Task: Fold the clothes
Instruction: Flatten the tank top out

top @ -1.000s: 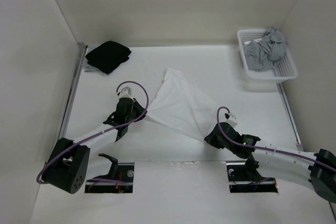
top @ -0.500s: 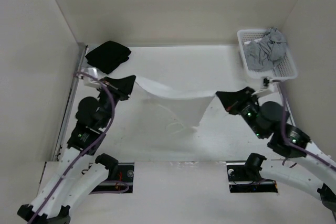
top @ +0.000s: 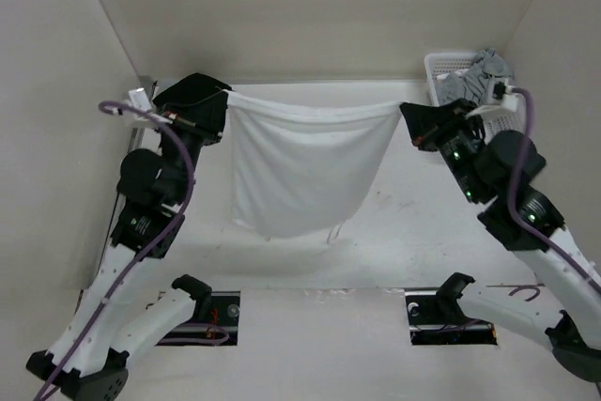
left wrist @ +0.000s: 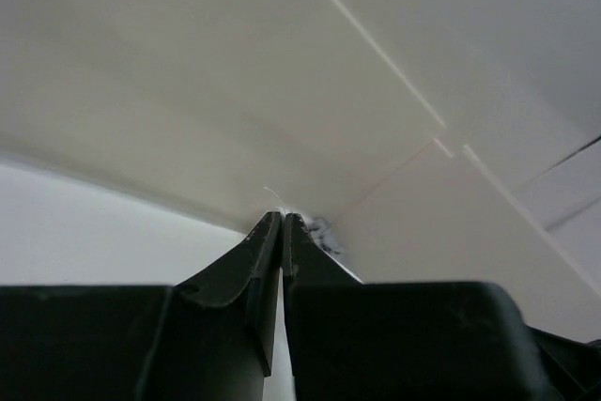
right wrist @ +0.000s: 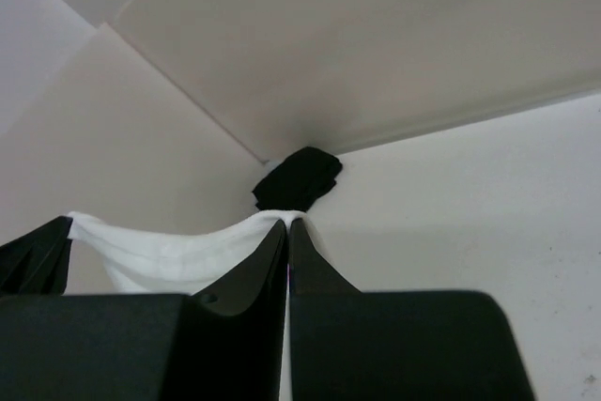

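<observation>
Garment (top: 305, 161) is up off the table (top: 423, 223). A second ago it lay mid-table as a crumpled triangle, with both arms low at its near corners. You have since swung the arms up and apart.

- Left gripper (top: 223, 100): clamped on the top left corner.
- Right gripper (top: 406, 115): clamped on the top right corner.
- Both wrist views show the jaws pressed together with white cloth at the tips, only a wisp of it on the left.
- Top edge runs nearly taut between them, with a slight sag.
- The sheet hangs open over the far half of the table. Its lower edge is uneven and the straps (top: 331, 232) dangle there.
- Cannot tell whether the hem touches the table.
- Black cloth (right wrist: 299, 178) sits in the far left corner and the basket (top: 441, 68) in the far right. Both look apart from the garment.

Judgement: the garment is opened out but no fold is made yet. Laying it down flat looks like your next step. Keep the tension even or it will bunch.
</observation>
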